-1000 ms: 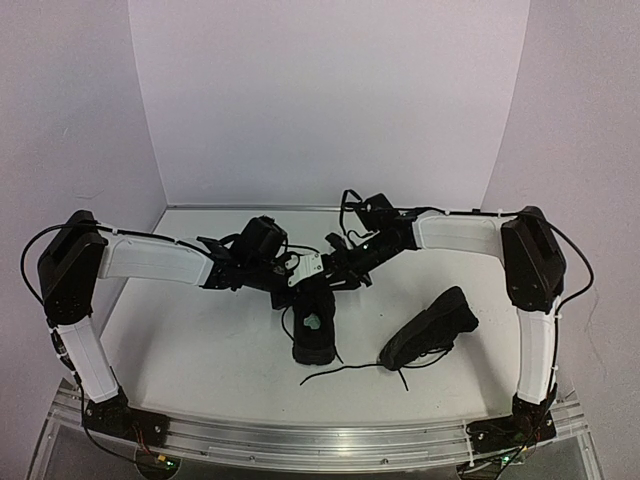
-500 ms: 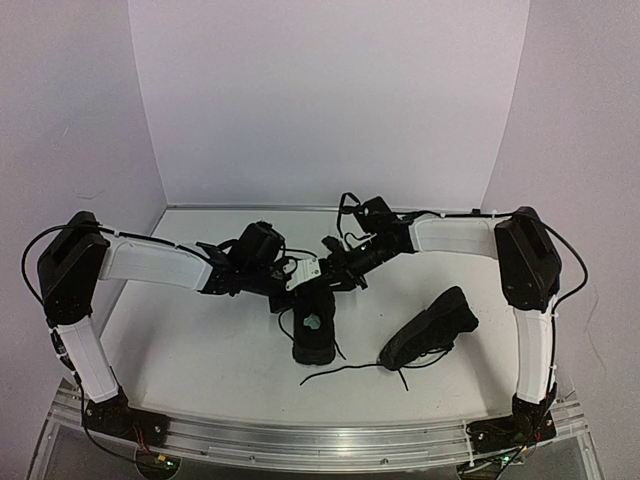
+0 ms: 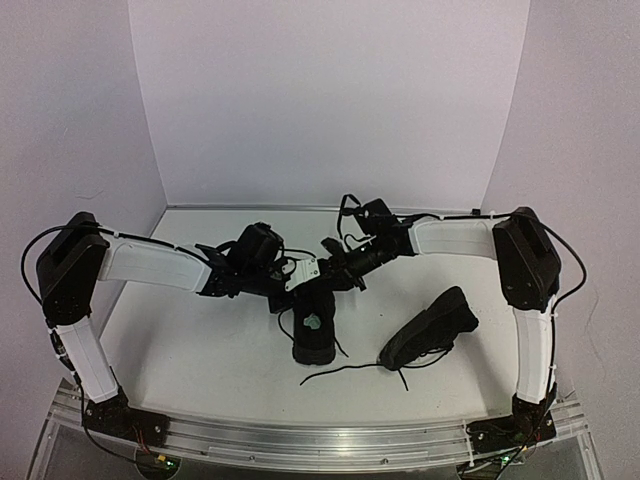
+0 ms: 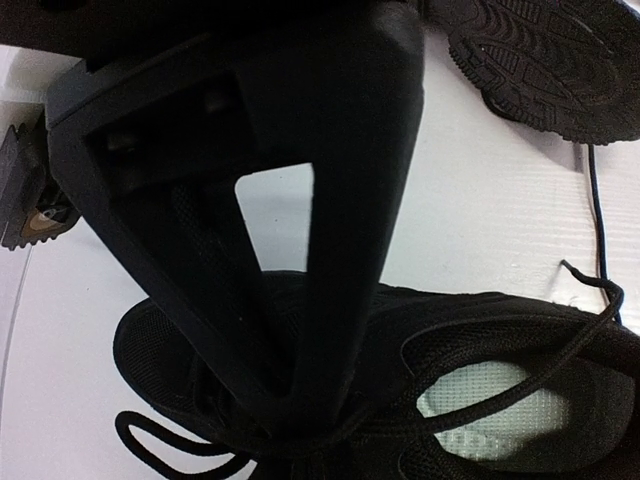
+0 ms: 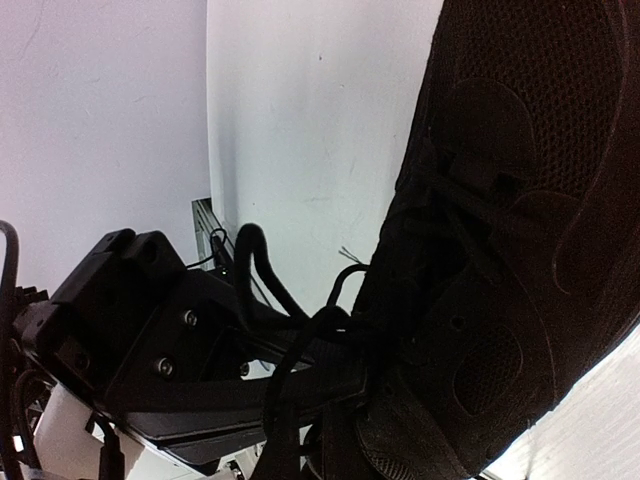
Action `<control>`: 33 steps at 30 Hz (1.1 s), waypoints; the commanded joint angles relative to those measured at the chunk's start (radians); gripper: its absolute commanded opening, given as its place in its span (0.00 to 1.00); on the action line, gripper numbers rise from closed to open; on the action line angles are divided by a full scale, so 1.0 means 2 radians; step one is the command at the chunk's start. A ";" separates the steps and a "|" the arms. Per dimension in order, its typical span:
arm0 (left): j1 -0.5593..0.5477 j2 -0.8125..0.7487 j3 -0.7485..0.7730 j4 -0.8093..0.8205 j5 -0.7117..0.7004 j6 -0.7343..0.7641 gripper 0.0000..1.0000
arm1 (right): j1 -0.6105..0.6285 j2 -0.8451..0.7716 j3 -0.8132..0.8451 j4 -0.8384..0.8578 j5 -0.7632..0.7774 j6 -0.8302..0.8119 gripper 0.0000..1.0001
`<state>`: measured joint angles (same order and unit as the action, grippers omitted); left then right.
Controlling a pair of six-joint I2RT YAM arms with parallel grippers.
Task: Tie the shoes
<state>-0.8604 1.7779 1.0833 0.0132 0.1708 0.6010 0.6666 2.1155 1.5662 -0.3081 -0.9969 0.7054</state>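
white table (image 3: 200, 350) holds shoe (image 3: 315, 338), front hidden beneath jaws.

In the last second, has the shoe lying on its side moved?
No. The tipped shoe keeps its spot at the right of the table.

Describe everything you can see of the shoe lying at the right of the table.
The right-hand shoe is an all-black low-top sneaker, tipped on its side on the white table. Its ridged black sole faces the centre shoe, and the two bodies lie apart. Its thin black lace is loose and trails across the table in front of the centre shoe.
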 commanded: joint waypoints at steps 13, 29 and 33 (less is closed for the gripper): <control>-0.002 -0.030 -0.007 0.064 -0.011 -0.010 0.00 | 0.009 0.002 -0.023 0.011 -0.015 0.003 0.12; -0.002 -0.035 -0.011 0.052 -0.009 -0.001 0.02 | 0.001 -0.018 -0.019 0.011 0.004 0.000 0.00; -0.002 -0.039 -0.010 0.042 -0.012 0.005 0.09 | -0.006 -0.029 -0.021 0.011 0.014 0.001 0.00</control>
<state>-0.8619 1.7635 1.0557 0.0692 0.1455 0.6014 0.6656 2.1150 1.5238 -0.2928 -1.0097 0.7116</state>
